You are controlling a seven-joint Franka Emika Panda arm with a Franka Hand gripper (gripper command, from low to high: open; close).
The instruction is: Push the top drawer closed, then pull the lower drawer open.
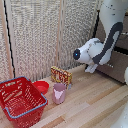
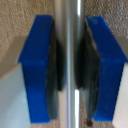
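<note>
In the wrist view a thin silver bar handle runs between my blue fingers, and the dark pads press on it from both sides. My gripper is shut on this handle. In the exterior view the white arm reaches to the dresser at the exterior view's right, with the hand low against the lower drawer's brown front, close to the floor. The gripper itself is visible at the end of the arm there. The top drawer shows as a brown front above, and I cannot tell how far in it stands.
A red plastic basket stands on the wooden floor at the exterior view's left. Beside it are a red bowl, a pink cup and a yellow-red box. A woven folding screen stands behind.
</note>
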